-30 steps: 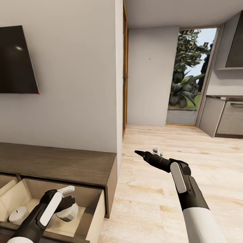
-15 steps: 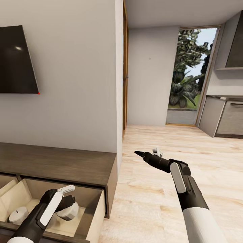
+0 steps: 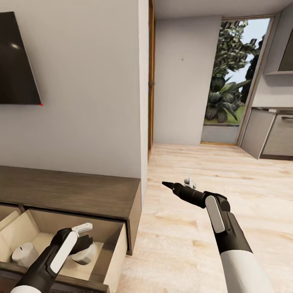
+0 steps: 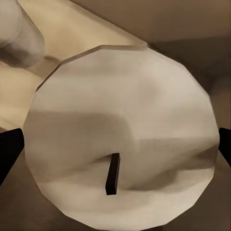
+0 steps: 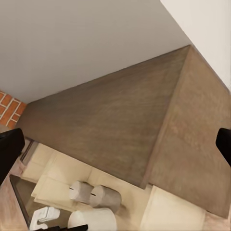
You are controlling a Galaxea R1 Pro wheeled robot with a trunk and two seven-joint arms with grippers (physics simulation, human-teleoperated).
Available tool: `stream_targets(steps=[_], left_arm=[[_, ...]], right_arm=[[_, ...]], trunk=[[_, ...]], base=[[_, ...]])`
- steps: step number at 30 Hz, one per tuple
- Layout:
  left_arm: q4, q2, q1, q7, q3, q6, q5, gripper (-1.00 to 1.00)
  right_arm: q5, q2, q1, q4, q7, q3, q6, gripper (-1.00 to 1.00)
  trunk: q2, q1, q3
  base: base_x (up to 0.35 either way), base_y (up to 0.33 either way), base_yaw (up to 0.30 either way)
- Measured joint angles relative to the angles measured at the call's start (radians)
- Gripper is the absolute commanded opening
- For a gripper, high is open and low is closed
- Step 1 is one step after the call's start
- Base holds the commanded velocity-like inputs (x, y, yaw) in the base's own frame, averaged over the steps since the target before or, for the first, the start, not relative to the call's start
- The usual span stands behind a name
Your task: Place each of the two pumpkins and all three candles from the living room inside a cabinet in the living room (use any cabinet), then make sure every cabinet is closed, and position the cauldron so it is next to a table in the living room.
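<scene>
The dark brown cabinet [image 3: 73, 195] stands along the wall at left, its right-hand drawer [image 3: 118, 252] pulled out and showing pale wood inside. My left gripper [image 3: 83, 237] reaches down into that drawer, open, with a cream-white candle [image 3: 87, 257] between its spread fingertips [image 4: 9, 149]. The flat top and wick of that candle [image 4: 120, 125] show close up in the left wrist view. A second candle [image 3: 23, 253] stands further left in the drawer. In the right wrist view two candles [image 5: 81, 191] [image 5: 106, 197] stand side by side in the drawer. My right gripper [image 3: 177, 184] hovers open over the floor, holding nothing.
A black TV [image 3: 16, 61] hangs on the wall above the cabinet. A wall corner [image 3: 143, 101] ends beside the cabinet's right end. Pale wood floor [image 3: 195, 252] runs right toward a doorway with plants [image 3: 232, 81] and grey kitchen cabinets [image 3: 272, 138].
The whole head picture has shifted, so the camera moved. Both arms hold nearly the same pose, and the candle stays between the left fingers in the drawer.
</scene>
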Motion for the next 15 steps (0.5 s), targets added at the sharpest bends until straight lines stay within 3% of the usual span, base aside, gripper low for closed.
stream_targets(steps=[15], left_arm=[[-0.003, -0.001, 0.0, -0.001, -0.002, -0.014, 0.0, -1.0]], right_arm=[[0.0, 0.0, 0.0, 0.0, 0.002, 0.0, -0.002, 1.0]], trunk=[[-0.004, 0.007, -0.058]], base=[[0.0, 0.0, 0.0]])
